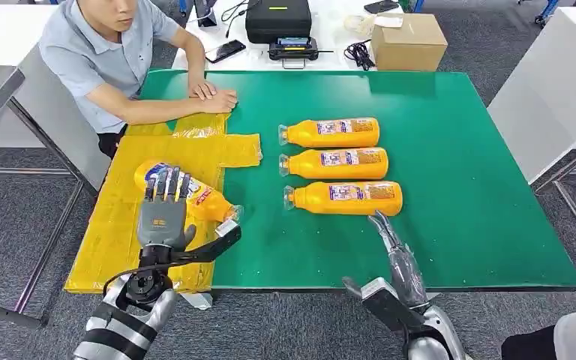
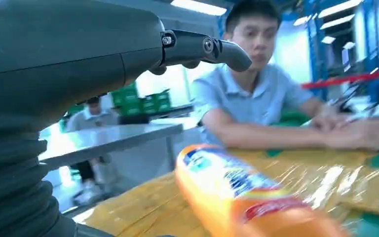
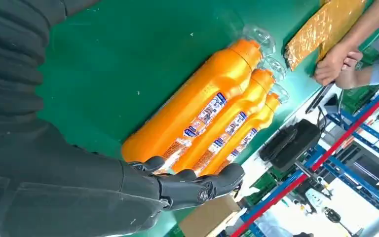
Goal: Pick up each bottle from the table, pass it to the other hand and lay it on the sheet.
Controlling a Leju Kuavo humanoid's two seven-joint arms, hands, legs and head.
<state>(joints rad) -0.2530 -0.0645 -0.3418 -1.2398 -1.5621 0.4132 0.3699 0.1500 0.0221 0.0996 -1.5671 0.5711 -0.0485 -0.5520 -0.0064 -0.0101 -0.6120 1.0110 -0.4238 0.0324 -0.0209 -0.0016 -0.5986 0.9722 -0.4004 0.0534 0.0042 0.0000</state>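
My left hand (image 1: 163, 214): fingers spread flat over a bottle (image 1: 208, 202) lying on the yellow sheet (image 1: 116, 225), at 9 o'clock of the table.
My right hand (image 1: 391, 244): open, empty, just beside the nearest of three bottles (image 1: 343, 197) at 12 o'clock.
Person (image 1: 112, 52): 11 o'clock.

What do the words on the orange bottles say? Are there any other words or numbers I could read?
No text can be read here.
Three bottles on the green table: labels have blue and white print, too small to read.
Bottle on the yellow sheet, under the left hand: label blurred.
Cardboard box: white sticker, unreadable.
Black case: no readable lettering.
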